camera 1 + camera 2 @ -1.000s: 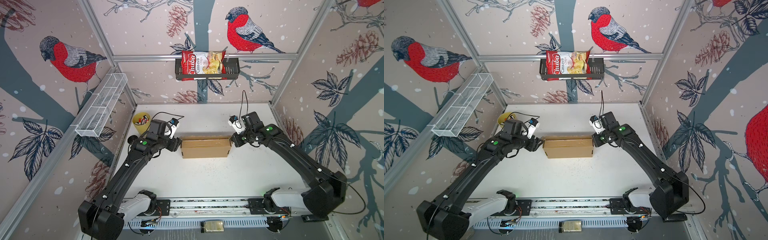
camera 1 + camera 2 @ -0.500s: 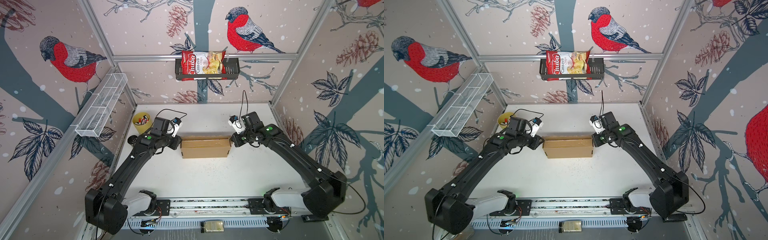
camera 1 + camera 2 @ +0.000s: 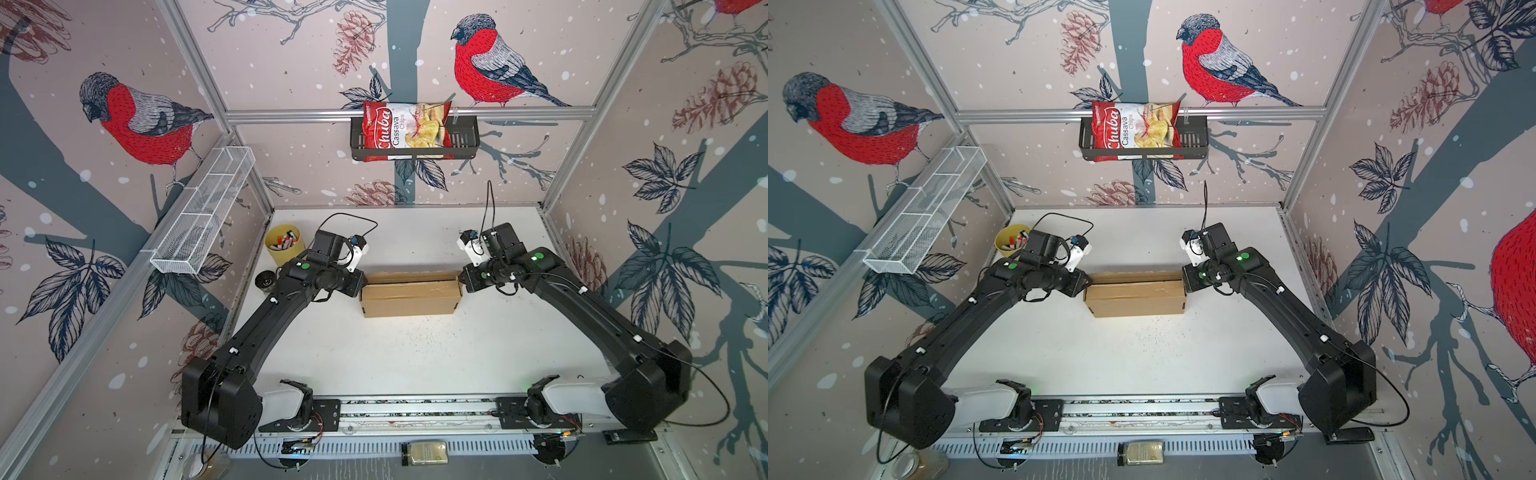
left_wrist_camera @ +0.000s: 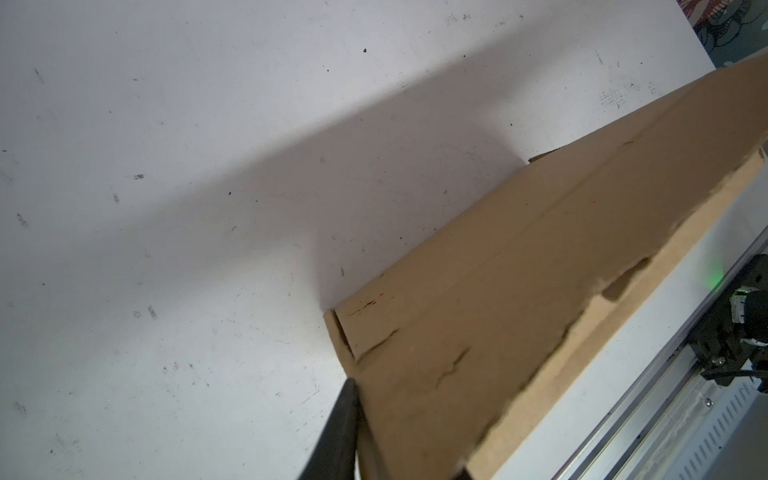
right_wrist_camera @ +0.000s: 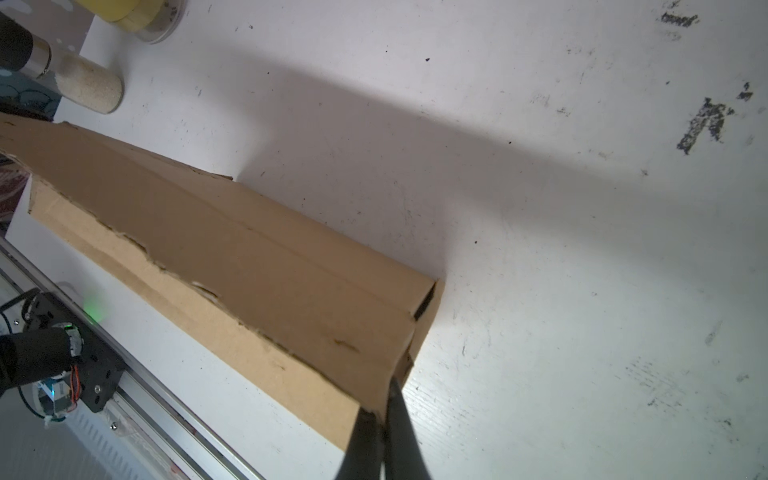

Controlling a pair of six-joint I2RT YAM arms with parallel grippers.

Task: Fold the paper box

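Looking down on a scuffed white table (image 3: 415,365) inside walls papered with red-breasted birds. Noting the paper box (image 3: 411,297) lying mid-table in both top views, long side running across, between the two arms. Seeing a ragged, torn edge along its top panel in both wrist views. Watching the right gripper (image 5: 380,415) pressing together on the box's right end, pinching the cardboard edge between both dark fingers (image 5: 361,440). Finding the left gripper (image 3: 360,286) touching the box's left end. Catching only one finger (image 4: 336,428) in the left wrist view, lying along the end flap. Not managing to tell whether pinching or spread. Marking a yellow cup (image 3: 284,245) of pens and a dark jar (image 3: 266,281) standing near the left wall, well apart from the box. Spotting a chips bag (image 3: 405,131) sitting in a black basket (image 3: 465,141) on the back rail.
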